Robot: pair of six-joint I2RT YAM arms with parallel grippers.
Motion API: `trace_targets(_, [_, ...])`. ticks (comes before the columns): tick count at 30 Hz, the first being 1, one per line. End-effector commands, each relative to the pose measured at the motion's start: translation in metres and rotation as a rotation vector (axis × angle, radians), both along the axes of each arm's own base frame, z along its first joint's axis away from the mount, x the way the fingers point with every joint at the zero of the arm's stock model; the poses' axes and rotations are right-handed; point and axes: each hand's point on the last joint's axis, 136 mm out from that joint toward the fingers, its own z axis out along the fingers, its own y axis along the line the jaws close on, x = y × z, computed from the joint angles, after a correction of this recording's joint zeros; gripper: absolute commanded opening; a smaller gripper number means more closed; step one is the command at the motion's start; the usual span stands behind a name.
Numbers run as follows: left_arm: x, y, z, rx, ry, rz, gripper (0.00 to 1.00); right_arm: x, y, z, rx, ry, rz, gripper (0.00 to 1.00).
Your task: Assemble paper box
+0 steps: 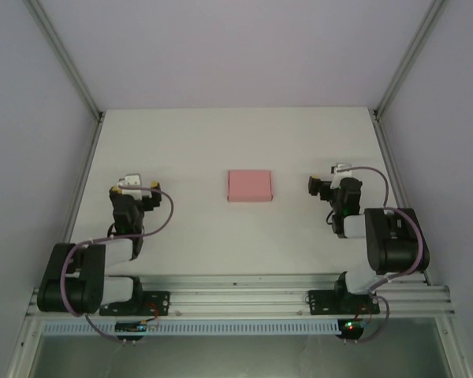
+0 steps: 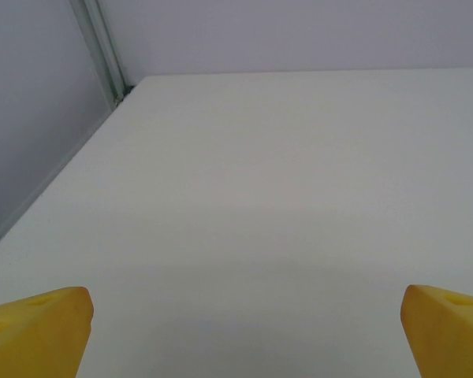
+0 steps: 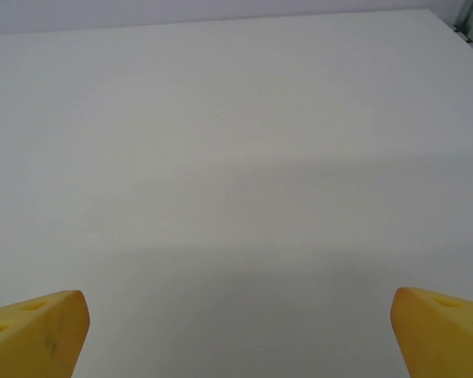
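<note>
The paper box point(image 1: 250, 186) is a small, shallow, light pink rectangle lying flat in the middle of the white table point(image 1: 221, 142). My left gripper point(image 1: 135, 187) hovers well to the box's left and my right gripper point(image 1: 325, 187) well to its right; neither touches it. In the left wrist view the left gripper point(image 2: 248, 319) is open, its yellow fingertips point(image 2: 39, 331) far apart over bare table. The right gripper point(image 3: 240, 319) is likewise open, with yellow fingertips point(image 3: 35, 331) spread and nothing between them.
Grey enclosure walls with aluminium posts point(image 1: 71, 71) bound the table on the left, right and back. An aluminium rail point(image 1: 236, 299) carrying both arm bases runs along the near edge. A wall corner post point(image 2: 102, 47) stands ahead of the left gripper.
</note>
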Motion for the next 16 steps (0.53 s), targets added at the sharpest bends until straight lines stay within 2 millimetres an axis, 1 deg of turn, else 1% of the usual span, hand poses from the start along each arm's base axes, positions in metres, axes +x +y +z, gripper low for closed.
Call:
trace_targets(1, [0.006, 0.007, -0.004, -0.001, -0.082, 0.008, 0.99, -0.001, -0.004, -0.003, -0.011, 0.017, -0.020, 1.00])
trace_targets(2, [0.012, 0.010, 0.001, 0.020, -0.139, 0.025, 1.00, -0.001, -0.003, -0.003, -0.010, 0.015, -0.018, 1.00])
trace_targets(3, [0.013, 0.005, 0.003, 0.024, -0.149, -0.002, 1.00, -0.001, -0.004, -0.003, -0.012, 0.019, -0.018, 1.00])
trace_targets(4, [0.013, 0.002, -0.004, 0.003, -0.071, -0.019, 1.00, -0.001, -0.004, -0.003, -0.013, 0.017, -0.019, 1.00])
trace_targets(5, [0.017, 0.001, -0.007, -0.006, -0.016, -0.036, 1.00, -0.001, -0.003, -0.002, -0.013, 0.015, -0.018, 1.00])
trace_targets(8, [0.042, 0.003, -0.016, -0.001, 0.039, -0.027, 1.00, -0.001, -0.003, -0.003, -0.013, 0.020, -0.019, 1.00])
trace_targets(9, [0.041, 0.004, -0.023, -0.032, 0.102, -0.045, 1.00, -0.001, -0.002, -0.003, -0.013, 0.018, -0.014, 1.00])
trace_targets(10, [0.043, 0.006, -0.023, -0.048, 0.092, -0.047, 1.00, -0.001, -0.002, -0.003, -0.012, 0.019, -0.015, 1.00])
trace_targets(11, [0.043, 0.007, -0.019, -0.044, 0.061, -0.048, 1.00, -0.001, -0.002, -0.004, -0.012, 0.022, -0.014, 1.00])
trace_targets(13, [0.042, 0.007, -0.024, -0.051, 0.102, -0.043, 1.00, 0.000, -0.001, -0.003, -0.011, 0.020, -0.011, 1.00])
trace_targets(16, [0.042, 0.007, -0.022, -0.049, 0.090, -0.044, 1.00, -0.001, -0.002, -0.003, -0.012, 0.020, -0.013, 1.00])
